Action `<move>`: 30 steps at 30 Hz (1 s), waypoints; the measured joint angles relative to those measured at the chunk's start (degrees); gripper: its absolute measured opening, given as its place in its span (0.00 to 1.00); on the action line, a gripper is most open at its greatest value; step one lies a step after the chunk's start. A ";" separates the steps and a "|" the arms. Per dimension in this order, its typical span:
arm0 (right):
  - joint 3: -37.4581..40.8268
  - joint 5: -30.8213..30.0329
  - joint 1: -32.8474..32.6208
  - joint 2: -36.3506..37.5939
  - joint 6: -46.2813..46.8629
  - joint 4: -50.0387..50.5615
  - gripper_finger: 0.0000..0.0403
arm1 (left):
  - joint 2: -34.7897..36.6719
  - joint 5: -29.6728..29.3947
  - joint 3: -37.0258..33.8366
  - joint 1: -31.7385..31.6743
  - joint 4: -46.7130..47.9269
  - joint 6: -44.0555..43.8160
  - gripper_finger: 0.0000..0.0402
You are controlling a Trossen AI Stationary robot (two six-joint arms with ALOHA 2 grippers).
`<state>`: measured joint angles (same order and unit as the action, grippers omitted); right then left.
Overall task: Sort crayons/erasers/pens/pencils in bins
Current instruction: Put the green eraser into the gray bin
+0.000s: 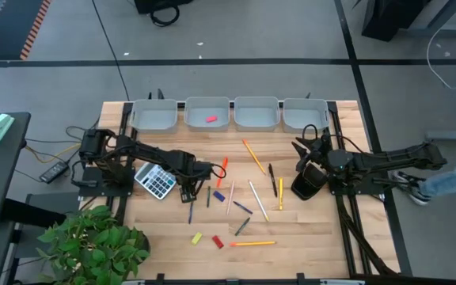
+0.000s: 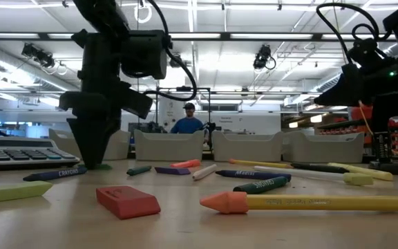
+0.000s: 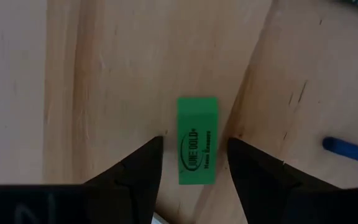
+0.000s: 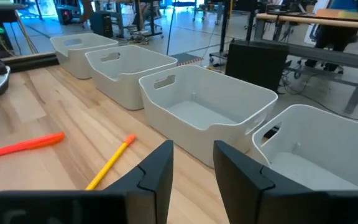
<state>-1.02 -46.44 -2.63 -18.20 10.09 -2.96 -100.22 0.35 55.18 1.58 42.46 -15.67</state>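
Green eraser (image 3: pixel 197 140) between left hand (image 3: pixel 194 163) fingers (untouched).

Between my black left pincer (image 3: pixel 192 163) lay a bright green eraser (image 3: pixel 197 140) with dark green lettering, on my pale, streaky wood table (image 3: pixel 104 74). A blue crayon (image 3: pixel 350 152) sat nearby. My four bins (image 4: pixel 205 112) were light grey; one held a pink eraser (image 1: pixel 210 119). A red eraser (image 2: pixel 127 200), a yellow eraser (image 1: pixel 197 237), and a yellow pencil (image 2: pixel 327 202) with an orange tip lay well away from a grey calculator (image 1: pixel 156 181).
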 joint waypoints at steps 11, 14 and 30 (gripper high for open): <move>0.00 0.46 0.00 -0.34 1.95 1.05 0.31 | -0.07 -1.34 -0.11 2.45 -0.96 -3.21 0.45; 0.00 0.46 0.00 -0.33 0.88 1.05 0.31 | -0.11 -1.70 -0.11 2.52 -1.01 -3.23 0.45; 0.00 1.54 -0.17 -1.67 0.61 1.08 0.31 | -0.17 -3.69 -0.15 1.93 -1.44 -1.49 0.31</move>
<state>-1.02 -44.90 -2.81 -19.87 10.70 -1.88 -100.40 -3.34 55.02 3.51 41.01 -17.16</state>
